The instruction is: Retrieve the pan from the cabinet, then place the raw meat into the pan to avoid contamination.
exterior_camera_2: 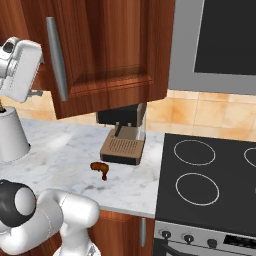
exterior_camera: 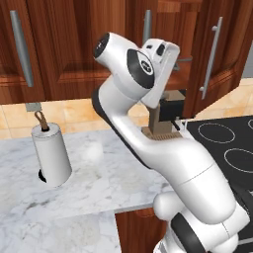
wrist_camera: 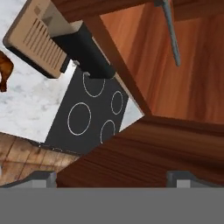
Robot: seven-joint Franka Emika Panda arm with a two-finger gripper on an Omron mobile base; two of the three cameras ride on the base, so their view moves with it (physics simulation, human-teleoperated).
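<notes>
The step in hand looks like getting into the cabinet (exterior_camera_2: 107, 55), whose open door fills the upper middle of the right base frame. The pincer (wrist_camera: 111, 177) is released, holding nothing, close to the wood. The raw meat (exterior_camera_2: 100, 169) lies on the worktop (exterior_camera_2: 65, 150) at lower left. Next, reaching inside for the pan seems called for.

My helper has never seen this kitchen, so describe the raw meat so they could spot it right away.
Start at the black stovetop and look to the white marble counter beside it. There, just in front of the tan and black coffee machine, lies the raw meat. It is the small reddish-brown drumstick shape with a thin tapering end, far smaller than the machine or the white paper towel roll.
</notes>
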